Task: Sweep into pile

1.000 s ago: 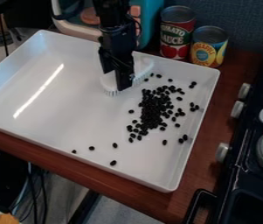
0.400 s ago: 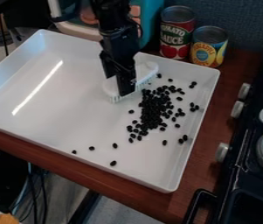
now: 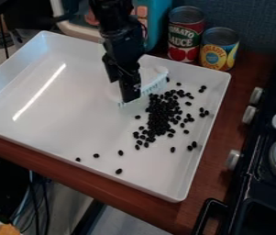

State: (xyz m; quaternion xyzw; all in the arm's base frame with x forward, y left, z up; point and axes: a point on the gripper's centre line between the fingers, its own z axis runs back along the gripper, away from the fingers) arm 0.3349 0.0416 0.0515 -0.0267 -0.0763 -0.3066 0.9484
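1. Although most small black beans (image 3: 159,114) already lie in one heap, at the right part of the white plastic tray (image 3: 66,124), its border is loose.
2. What remains, I judge, is to gather the stray beans (image 3: 120,153) near the front wall and the right wall.
3. The black two-finger gripper (image 3: 130,95) grips the white bristled brush (image 3: 153,79), beside the heap.

The tray (image 3: 60,110) is white, the beans (image 3: 160,114) black, the brush (image 3: 155,81) white. The counter (image 3: 207,133) is reddish brown; one can (image 3: 185,34) wears red and green, the other (image 3: 219,49) yellow and blue.
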